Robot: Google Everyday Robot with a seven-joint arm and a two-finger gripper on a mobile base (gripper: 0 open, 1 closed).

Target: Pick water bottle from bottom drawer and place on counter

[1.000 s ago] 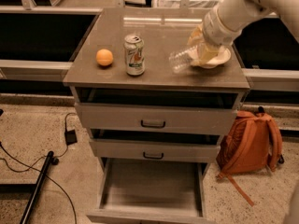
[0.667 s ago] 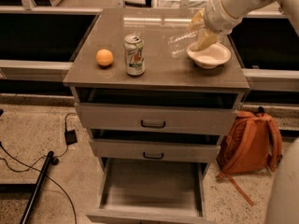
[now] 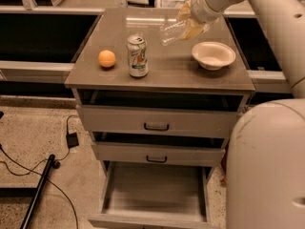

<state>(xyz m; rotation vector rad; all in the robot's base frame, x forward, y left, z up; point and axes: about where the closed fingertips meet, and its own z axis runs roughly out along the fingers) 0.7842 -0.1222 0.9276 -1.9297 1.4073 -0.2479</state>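
My gripper [image 3: 189, 24] hangs over the back middle of the counter [image 3: 167, 70] and is shut on the clear water bottle [image 3: 174, 31]. The bottle lies nearly level in the fingers, its free end pointing left, a little above the counter top. The bottom drawer [image 3: 155, 192] stands pulled out below, and its grey tray shows nothing in it. My white arm comes in from the upper right.
A white-green soda can [image 3: 137, 56] and an orange [image 3: 106, 58] stand on the counter's left half. A white bowl [image 3: 213, 55] sits at the right. Two upper drawers with dark handles [image 3: 156, 127] are slightly open. Black cables [image 3: 33, 168] lie on the floor at left.
My gripper has carried the bottle up and to the left, away from above the white bowl toward the counter's back middle. The bowl now shows fully.
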